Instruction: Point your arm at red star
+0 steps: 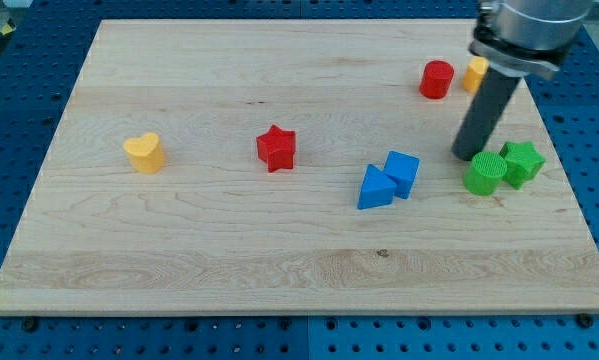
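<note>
The red star (276, 148) lies on the wooden board (229, 250), a little left of the middle. My tip (466, 157) is far to the star's right, just left of the green cylinder (485, 173) and the green star (522, 162). The dark rod rises from the tip toward the view's top right.
A yellow heart (144, 152) lies at the left. A blue triangle (374, 188) and a blue block (402, 172) touch each other between the red star and my tip. A red cylinder (437, 79) and an orange block (475, 73), partly hidden by the rod, sit at the top right.
</note>
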Controlling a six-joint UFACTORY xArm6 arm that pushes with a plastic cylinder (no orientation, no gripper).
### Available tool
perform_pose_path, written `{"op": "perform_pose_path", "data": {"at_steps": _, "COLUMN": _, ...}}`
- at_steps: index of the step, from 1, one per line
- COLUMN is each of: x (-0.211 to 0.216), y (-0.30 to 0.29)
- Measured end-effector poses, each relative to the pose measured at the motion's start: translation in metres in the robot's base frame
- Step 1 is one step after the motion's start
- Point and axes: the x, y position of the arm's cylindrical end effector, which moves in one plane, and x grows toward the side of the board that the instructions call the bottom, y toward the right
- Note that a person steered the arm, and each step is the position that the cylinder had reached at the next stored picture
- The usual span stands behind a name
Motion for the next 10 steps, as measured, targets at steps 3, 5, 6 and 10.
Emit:
{"op": "perform_pose_path", "data": {"at_steps": 3, "x": -0.003, "y": -0.128}}
{"op": "perform_pose_path", "data": {"at_steps": 5, "x": 0.013, "y": -0.148}}
{"op": "perform_pose_path", "data": {"at_steps": 6, "x": 0.041, "y": -0.153}}
{"op": "perform_pose_path", "data": {"at_steps": 10, "x": -0.027, "y": -0.247}}
